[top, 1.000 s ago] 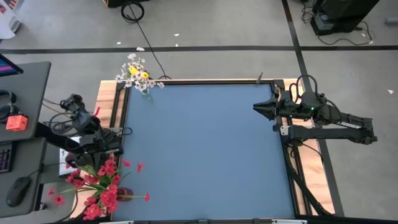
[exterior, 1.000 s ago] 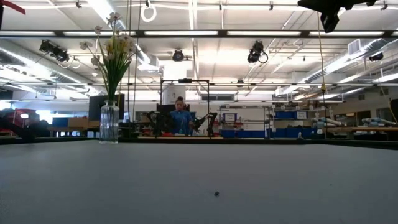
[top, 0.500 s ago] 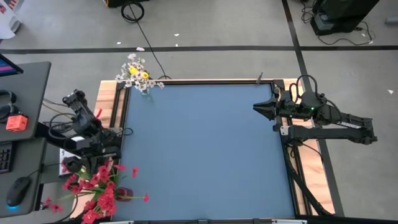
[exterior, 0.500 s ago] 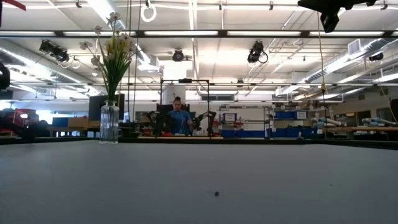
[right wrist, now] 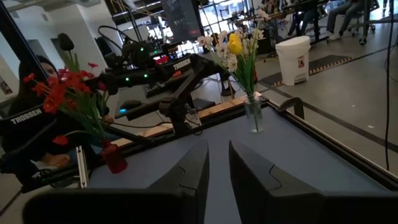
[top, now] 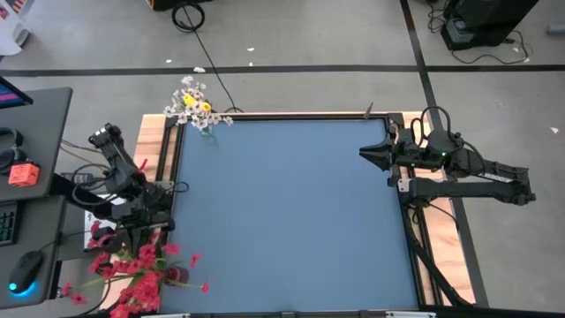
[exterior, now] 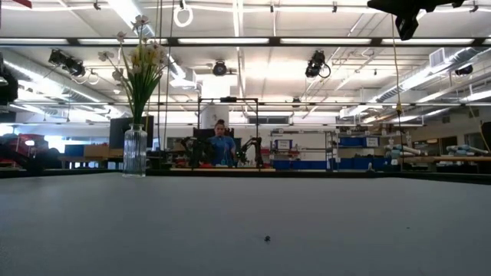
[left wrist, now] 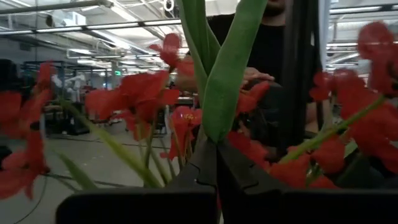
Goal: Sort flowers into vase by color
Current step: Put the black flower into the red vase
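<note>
**Red flower sprig travelling down toward the red vase**

High view: The left gripper (top: 132, 231) is clenching a red flower sprig (top: 132, 265) and is sitting closer to the red vase (top: 177, 276) than a second ago; the whole red cluster is lying lower and nearer that vase than before. Judged from this, the red sort is nearing its end. The clear vase (top: 205, 125), at the table's far corner up the same edge from the red vase, is holding the white and yellow flowers (top: 192, 102). The blue table (top: 291, 212) is carrying nothing else. The right gripper (top: 366, 154) is waiting at the table edge opposite the red vase.

Low view: The clear vase (exterior: 135, 150) is standing upright, bearing green stems with pale blossoms; the red vase is not showing.

Left wrist view: Dark fingers (left wrist: 199, 168) are pinching a broad green stem (left wrist: 227, 74), red blossoms (left wrist: 140, 93) all round.

Right wrist view: The right gripper's fingers (right wrist: 186, 171) are standing slightly apart, holding nothing; the red vase (right wrist: 114, 157) is bearing red blooms.
</note>
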You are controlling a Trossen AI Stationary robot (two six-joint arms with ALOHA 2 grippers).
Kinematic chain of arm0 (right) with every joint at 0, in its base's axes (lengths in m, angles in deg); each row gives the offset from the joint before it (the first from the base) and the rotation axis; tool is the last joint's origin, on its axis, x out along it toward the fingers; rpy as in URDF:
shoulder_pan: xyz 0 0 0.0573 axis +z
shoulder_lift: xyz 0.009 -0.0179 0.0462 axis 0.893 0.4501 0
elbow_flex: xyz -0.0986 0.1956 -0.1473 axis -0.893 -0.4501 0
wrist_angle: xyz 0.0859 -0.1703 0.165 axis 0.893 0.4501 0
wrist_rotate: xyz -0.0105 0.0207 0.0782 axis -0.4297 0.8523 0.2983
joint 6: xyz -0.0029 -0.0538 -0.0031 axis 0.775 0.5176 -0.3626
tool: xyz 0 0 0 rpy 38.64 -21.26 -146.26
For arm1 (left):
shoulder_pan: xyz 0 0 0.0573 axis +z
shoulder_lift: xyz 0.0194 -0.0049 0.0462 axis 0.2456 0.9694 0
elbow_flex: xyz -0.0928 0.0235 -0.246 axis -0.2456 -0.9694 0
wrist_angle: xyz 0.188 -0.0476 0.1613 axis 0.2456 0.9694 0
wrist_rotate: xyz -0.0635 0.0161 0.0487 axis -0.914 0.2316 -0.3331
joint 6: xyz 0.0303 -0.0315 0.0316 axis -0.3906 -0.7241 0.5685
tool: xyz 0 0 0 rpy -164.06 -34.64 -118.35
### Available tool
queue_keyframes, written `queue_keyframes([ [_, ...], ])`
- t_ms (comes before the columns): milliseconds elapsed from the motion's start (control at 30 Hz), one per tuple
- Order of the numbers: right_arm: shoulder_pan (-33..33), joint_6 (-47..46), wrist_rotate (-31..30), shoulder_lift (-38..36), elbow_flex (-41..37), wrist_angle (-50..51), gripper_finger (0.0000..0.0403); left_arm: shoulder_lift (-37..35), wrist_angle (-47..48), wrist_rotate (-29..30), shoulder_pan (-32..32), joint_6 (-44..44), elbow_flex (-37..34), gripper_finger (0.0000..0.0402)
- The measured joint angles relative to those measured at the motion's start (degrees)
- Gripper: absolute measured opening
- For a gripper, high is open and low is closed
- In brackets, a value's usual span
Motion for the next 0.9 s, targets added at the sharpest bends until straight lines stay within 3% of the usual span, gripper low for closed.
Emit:
queue_keyframes([
  [433, -0.01, 0.01, 0.02, 0.0, 0.0, 0.0, 0.0073, 3.79, -6.78, 2.03, -1.66, 0.93, 0.0, 0.0],
  [900, 0.0, 0.0, 0.02, 0.0, 0.0, 0.0, 0.0073, 7.12, -4.64, 1.36, -2.73, 0.03, -0.03, 0.0],
])
